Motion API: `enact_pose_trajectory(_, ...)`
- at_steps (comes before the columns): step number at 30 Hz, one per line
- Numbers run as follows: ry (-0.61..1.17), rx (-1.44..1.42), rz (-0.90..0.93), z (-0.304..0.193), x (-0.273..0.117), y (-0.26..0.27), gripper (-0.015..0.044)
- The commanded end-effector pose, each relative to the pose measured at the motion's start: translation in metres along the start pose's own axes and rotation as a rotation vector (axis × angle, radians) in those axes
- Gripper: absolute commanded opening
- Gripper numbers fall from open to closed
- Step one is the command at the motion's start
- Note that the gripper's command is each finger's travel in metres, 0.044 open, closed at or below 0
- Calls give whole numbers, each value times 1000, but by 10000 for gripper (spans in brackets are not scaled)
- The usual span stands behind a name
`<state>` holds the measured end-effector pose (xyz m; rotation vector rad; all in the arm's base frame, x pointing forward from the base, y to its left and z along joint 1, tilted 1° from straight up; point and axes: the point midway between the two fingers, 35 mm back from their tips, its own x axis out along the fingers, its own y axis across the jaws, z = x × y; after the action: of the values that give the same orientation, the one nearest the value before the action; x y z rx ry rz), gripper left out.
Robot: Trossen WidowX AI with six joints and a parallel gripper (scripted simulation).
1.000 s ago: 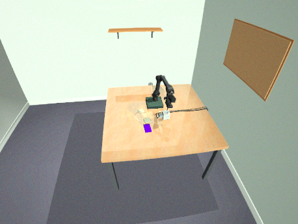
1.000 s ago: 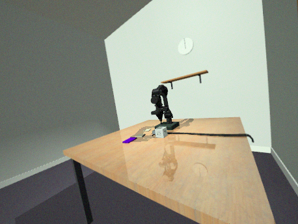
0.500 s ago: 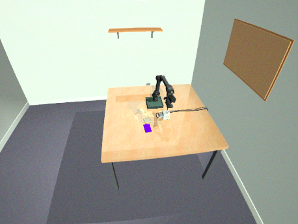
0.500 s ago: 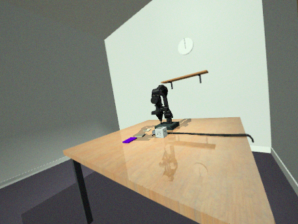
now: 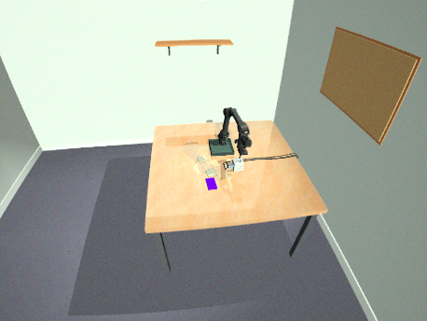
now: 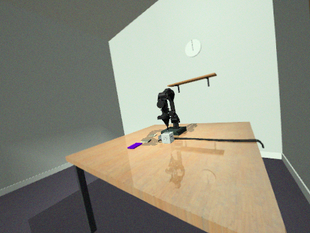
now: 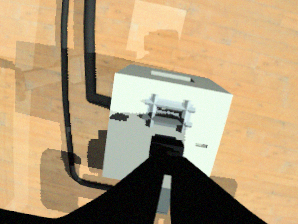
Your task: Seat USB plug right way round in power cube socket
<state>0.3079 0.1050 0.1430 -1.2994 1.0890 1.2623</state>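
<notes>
The white power cube (image 5: 238, 164) (image 6: 167, 137) (image 7: 135, 90) stands on the table below the fingertips. Its top socket (image 7: 169, 114), with a pale raised guide frame around a dark opening, shows in the wrist view with no plug standing in it. My gripper (image 5: 240, 157) (image 6: 167, 129) (image 7: 168, 164) points down over the cube's top, beside the socket. It is shut on the dark USB plug (image 7: 166, 145), which sits at the fingertips, just off the guide frame. The fingers hide most of the plug, so which way round it faces and its exact height above the cube cannot be told.
Black cables (image 5: 272, 159) (image 6: 216, 139) (image 7: 90, 50) run from the cube towards the table edge. A grey plug-like piece (image 5: 228, 165) is at the cube's side. A purple block (image 5: 211, 184) (image 6: 135, 145) and pale flat pieces (image 5: 211, 172) lie on the table (image 5: 177, 205).
</notes>
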Motion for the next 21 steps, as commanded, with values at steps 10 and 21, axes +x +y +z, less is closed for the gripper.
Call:
enact_pose_trajectory(10, -14, 3, 1, 2, 2, 0, 0)
enact_pose_trajectory(21, -20, 4, 1, 2, 3, 0, 0)
